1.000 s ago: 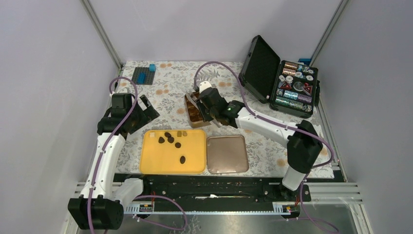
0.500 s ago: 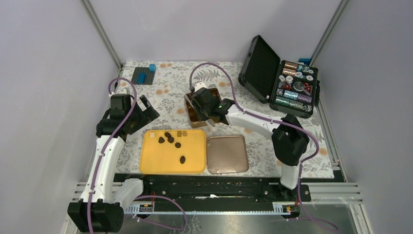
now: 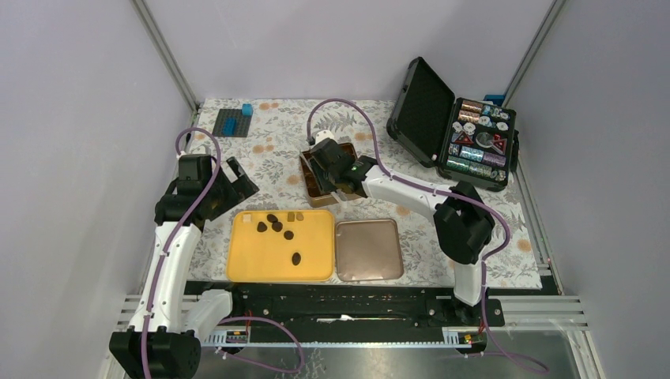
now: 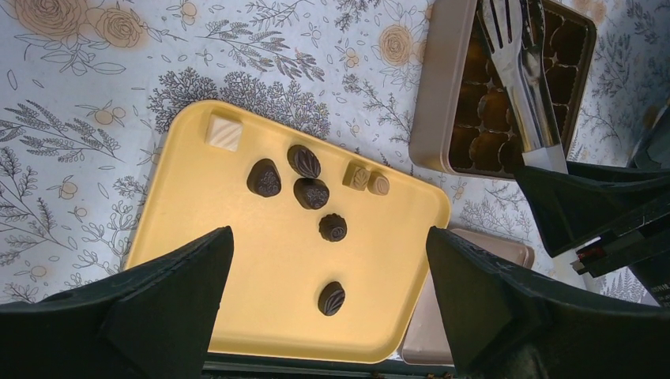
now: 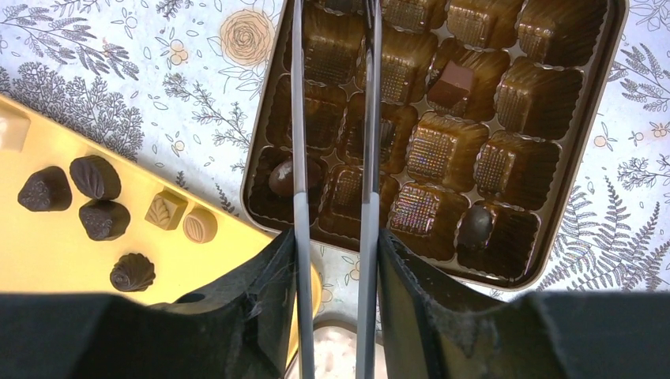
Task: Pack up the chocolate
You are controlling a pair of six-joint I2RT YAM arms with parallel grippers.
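The chocolate [image 4: 311,193] lies on the yellow tray [image 4: 269,260], the lone oval piece's long axis running near-to-far. The left gripper [image 4: 326,264] hangs spread wide; the right gripper [image 5: 333,260] clamps metal tongs [image 5: 368,118].

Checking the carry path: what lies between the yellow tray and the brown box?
Only a bare strip of floral cloth separates the tray and the box; the left wrist view shows it.

Open black case [image 3: 419,110], blue brick [image 3: 247,109], floral tablecloth [image 3: 276,151]
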